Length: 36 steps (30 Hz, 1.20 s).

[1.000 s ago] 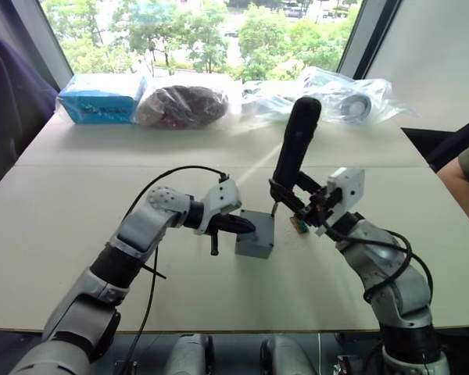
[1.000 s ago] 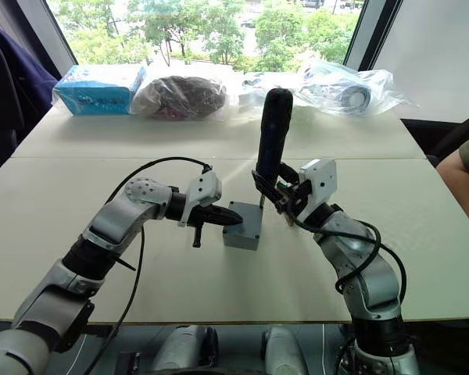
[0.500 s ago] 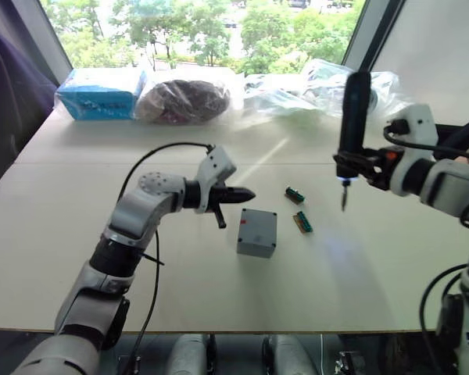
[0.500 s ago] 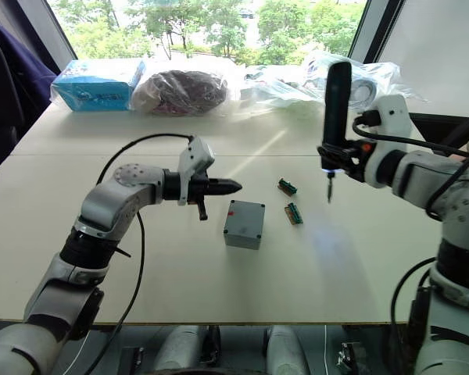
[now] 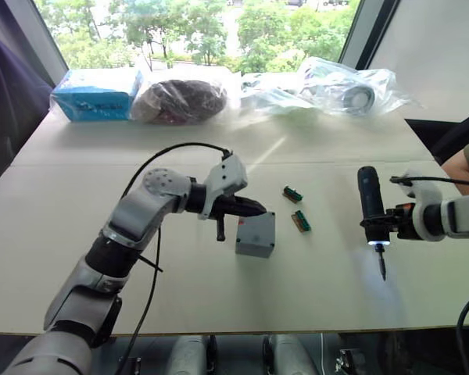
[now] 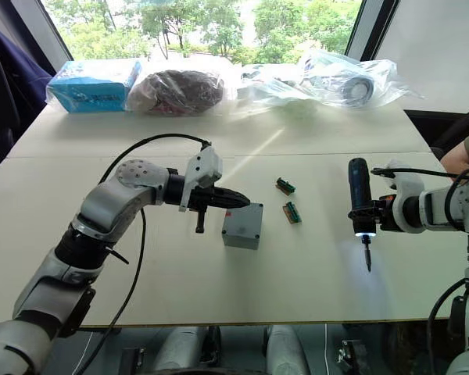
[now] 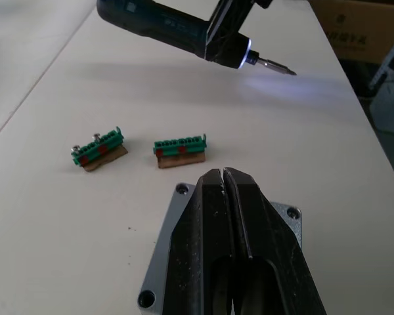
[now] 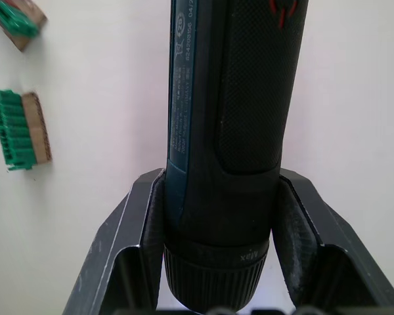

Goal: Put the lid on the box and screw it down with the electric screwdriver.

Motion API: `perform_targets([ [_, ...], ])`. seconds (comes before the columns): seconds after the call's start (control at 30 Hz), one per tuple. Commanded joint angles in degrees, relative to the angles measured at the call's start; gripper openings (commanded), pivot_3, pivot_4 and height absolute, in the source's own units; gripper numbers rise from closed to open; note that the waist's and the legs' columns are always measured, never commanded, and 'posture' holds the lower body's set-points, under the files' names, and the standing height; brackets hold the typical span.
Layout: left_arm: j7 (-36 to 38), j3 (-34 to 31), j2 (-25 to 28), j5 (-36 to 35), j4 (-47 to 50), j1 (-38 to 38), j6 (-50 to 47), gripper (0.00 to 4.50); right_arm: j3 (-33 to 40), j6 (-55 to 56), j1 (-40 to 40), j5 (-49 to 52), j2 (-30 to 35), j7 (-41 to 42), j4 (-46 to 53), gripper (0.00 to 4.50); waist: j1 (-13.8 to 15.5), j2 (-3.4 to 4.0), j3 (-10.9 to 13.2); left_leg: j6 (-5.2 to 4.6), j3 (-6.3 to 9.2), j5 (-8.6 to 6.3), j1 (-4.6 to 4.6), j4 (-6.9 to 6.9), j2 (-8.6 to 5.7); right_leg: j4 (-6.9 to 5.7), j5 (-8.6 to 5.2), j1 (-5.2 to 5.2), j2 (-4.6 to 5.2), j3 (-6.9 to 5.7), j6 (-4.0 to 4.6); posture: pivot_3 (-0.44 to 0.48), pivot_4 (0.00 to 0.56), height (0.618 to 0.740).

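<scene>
Head camera first: the box (image 5: pixel 255 235) sits on the table (image 5: pixel 78 203) a bit in front of centre with the lid (image 7: pixel 167 243) already on top of it. The left gripper (image 5: pixel 256 208) hovers right at the box's upper left edge, fingers pinched together with nothing in them. Just right of the box lie two small green parts (image 5: pixel 296 208), near each other but not touching. Well off to the right, the right gripper (image 6: pixel 373 212) has the electric screwdriver (image 5: pixel 370 209) clamped near its lower end — bit pointing toward the near edge of the table, its tip light on and throwing a pale glow on the tabletop. Along the far edge there's a blue package (image 5: pixel 96 93) and some plastic bags (image 5: pixel 266 90).

Left wrist camera: closed black fingers (image 7: pixel 213 230) sit over the lid, corner screw holes visible, the green parts beyond, the lit screwdriver farther off.

Right wrist camera: both fingers (image 8: pixel 131 243) squeeze the screwdriver's black barrel, with the green parts off to one side.
</scene>
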<state>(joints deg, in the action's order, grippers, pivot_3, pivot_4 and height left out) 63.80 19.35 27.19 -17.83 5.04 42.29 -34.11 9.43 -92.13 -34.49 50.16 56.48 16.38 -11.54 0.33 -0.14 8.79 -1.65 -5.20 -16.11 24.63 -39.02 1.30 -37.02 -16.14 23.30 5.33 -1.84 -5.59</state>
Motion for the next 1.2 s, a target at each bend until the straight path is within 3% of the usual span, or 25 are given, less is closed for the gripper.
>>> perform_targets([
  [0.03, 1.3, 0.4, 1.4, 1.0, 1.7, -0.6, 2.6, 0.0, -0.3, -0.4, -3.1, -0.8, 0.8, 2.0, -1.6, 1.74, 0.0, 0.0, 0.0, 0.0, 0.0, 0.0, 0.0, 0.0, 0.0, 0.0, 0.0, 0.0, 0.0, 0.01, 0.0, 0.0, 0.15, 0.74],
  [0.23, 2.4, 2.2, 4.2, 3.8, 2.3, -2.4, 4.6, 0.0, -2.7, -0.4, -5.7, -4.3, -0.3, 3.8, -4.8, 1.74, 0.1, 0.01, 0.0, 0.0, -0.01, 0.0, 0.0, 0.0, 0.0, 0.0, 0.0, 0.01, 0.0, 0.01, 0.0, 0.0, 0.15, 0.74],
  [0.3, 2.2, 1.9, 4.0, 3.8, 2.1, -2.5, 4.7, 0.0, -4.2, 0.2, -5.5, -6.2, 0.0, 4.9, -4.0, 2.77, 0.3, 0.01, 0.0, 0.0, -0.01, 0.0, 0.0, 0.0, 0.01, 0.0, 0.0, 0.01, 0.0, 0.0, 0.0, 0.0, 0.15, 0.74],
  [0.37, 2.3, 1.5, 4.0, 3.9, 1.4, -2.3, 4.9, 0.0, -5.6, 1.4, -5.3, -8.0, 0.3, 5.9, -3.8, 3.28, 0.4, 0.01, 0.0, 0.0, 0.0, 0.0, 0.01, -0.01, 0.01, 0.0, 0.0, 0.0, 0.0, 0.0, 0.0, 0.0, 0.15, 0.74],
  [0.47, 2.5, 0.3, 4.6, 4.3, -1.1, -1.3, 6.0, 0.0, -6.8, 2.9, -5.5, -9.9, 1.1, 8.2, -3.6, 4.44, 0.3, 0.0, 0.0, -0.01, 0.0, -0.01, 0.01, -0.04, 0.0, 0.0, 0.0, -0.02, 0.01, 0.0, 0.0, 0.0, 0.15, 0.74],
  [0.77, 1.3, -9.3, 6.7, 0.6, -10.0, 3.8, 3.0, 0.0, -6.8, 13.4, -10.1, -11.6, 8.2, 19.8, 8.7, 4.48, -0.1, 0.14, 0.1, -0.02, -0.02, -0.01, 0.08, -0.04, 0.04, -0.03, 0.0, 0.12, -0.04, 0.01, -0.04, 0.0, 0.15, 0.74],
  [0.9, 1.3, -6.7, 7.4, 2.7, -9.3, 1.5, 1.2, 0.0, -6.5, 31.6, 1.5, -16.5, 10.4, 25.3, 24.2, 4.48, 0.2, 0.11, 0.1, -0.02, 0.06, -0.02, 0.08, -0.02, 0.17, 0.03, -0.02, 0.07, -0.23, 0.0, -0.06, 0.0, 0.15, 0.74],
  [1.07, 1.2, -0.4, 6.4, 7.6, -9.9, -2.9, 4.7, 0.0, -4.2, 33.8, 15.1, -9.2, 4.9, 31.0, 39.2, 4.48, 0.5, 0.02, 0.2, 0.05, 0.07, 0.02, 0.08, -0.09, 0.19, -0.04, -0.02, 0.03, -0.25, 0.01, -0.07, 0.0, 0.15, 0.74],
  [1.2, -3.0, 2.1, 4.0, 12.5, -14.5, -3.3, 7.6, 0.0, -9.5, 38.3, 20.6, -14.4, 2.0, 29.4, 42.3, 4.48, 0.5, -0.1, 0.2, 0.05, 0.13, 0.02, 0.08, -0.18, 0.16, -0.07, 0.0, -0.01, -0.23, -0.01, -0.11, 0.0, 0.15, 0.74],
])
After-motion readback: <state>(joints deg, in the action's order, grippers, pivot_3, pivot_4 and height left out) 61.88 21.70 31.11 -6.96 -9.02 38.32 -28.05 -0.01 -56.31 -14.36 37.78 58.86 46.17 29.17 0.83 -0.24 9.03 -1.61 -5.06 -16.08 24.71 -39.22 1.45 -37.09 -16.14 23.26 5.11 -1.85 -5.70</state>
